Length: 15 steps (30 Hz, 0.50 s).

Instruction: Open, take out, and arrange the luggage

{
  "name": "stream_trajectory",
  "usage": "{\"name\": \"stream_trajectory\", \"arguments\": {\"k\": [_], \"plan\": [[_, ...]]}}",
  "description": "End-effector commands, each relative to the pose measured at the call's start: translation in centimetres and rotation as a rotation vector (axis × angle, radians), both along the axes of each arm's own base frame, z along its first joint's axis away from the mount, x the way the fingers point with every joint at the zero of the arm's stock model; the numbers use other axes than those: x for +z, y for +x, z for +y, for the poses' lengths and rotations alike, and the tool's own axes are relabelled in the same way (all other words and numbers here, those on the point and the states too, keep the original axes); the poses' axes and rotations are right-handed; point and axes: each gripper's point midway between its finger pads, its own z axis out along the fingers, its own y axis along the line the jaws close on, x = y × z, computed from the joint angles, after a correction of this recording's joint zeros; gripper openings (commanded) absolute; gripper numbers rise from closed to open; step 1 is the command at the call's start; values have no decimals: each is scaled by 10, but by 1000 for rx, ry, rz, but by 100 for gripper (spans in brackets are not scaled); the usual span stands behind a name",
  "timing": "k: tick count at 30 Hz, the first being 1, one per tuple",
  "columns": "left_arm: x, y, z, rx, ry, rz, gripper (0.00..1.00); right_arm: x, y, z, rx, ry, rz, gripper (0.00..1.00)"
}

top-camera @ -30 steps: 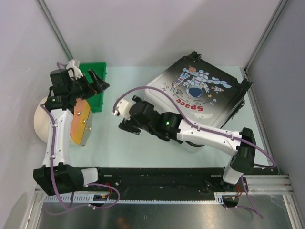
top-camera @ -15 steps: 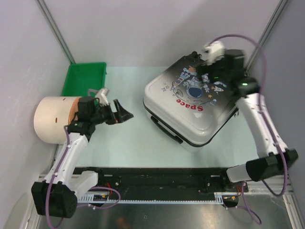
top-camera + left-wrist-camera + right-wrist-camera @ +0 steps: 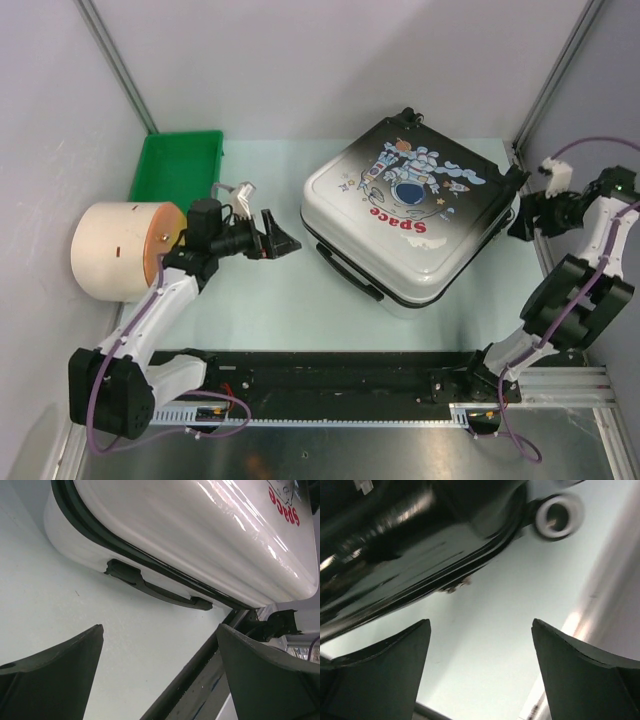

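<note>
1. The luggage (image 3: 405, 215) lies shut and flat on the table (image 3: 260, 300), right of centre, astronaut side up.
2. The left gripper (image 3: 283, 240) is wide open, empty, just left of it.
3. The right gripper (image 3: 520, 225) is wide open, empty, by its right corner.

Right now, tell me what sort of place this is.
Probably a robot test cell: two arms bolted to a table, bare walls framed by metal posts, and staged props, the luggage and green tray.
</note>
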Motion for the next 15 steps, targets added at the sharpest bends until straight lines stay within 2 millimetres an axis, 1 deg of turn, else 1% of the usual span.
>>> {"name": "stream_trajectory", "arguments": {"k": [1, 2, 3, 4, 5, 6, 7, 8, 9, 10, 11, 12, 13, 14, 15], "plan": [[9, -3, -9, -32, -51, -34, 100, -33, -29, 55, 241, 209, 78, 84], [9, -3, -9, -33, -53, -39, 100, -38, -30, 64, 275, 237, 75, 82], [8, -3, -9, -32, -53, -41, 100, -45, -29, 78, 318, 249, 85, 81], [8, -3, -9, -31, -52, -42, 100, -54, -33, 89, 331, 275, 107, 79], [7, -4, -8, -33, -52, -42, 100, -58, -33, 99, 346, 291, 113, 79], [8, -4, -8, -32, -53, -47, 100, -61, -24, 113, 361, 288, 107, 79], [10, -3, -7, -28, -54, -51, 100, -68, -28, 126, 374, 293, 120, 79], [9, -2, -6, -25, -58, -45, 100, -72, -18, 131, 391, 253, 89, 79], [9, -2, -4, -18, -61, -40, 100, -73, -18, 154, 415, 261, 106, 80], [8, 2, 1, -1, -64, -32, 100, -77, -23, 164, 419, 250, 112, 80], [8, 4, 3, 10, -70, -25, 100, -75, -12, 170, 423, 219, 59, 80], [10, 4, 5, 11, -77, -22, 100, -76, -13, 191, 466, 212, 55, 80], [10, 9, 11, 29, -78, -21, 100, -75, -18, 200, 443, 217, 64, 80], [11, 11, 14, 38, -81, -24, 100, -70, -11, 212, 463, 204, 20, 80], [15, 15, 18, 49, -84, -30, 100, -69, -16, 234, 509, 207, 20, 80]]}}
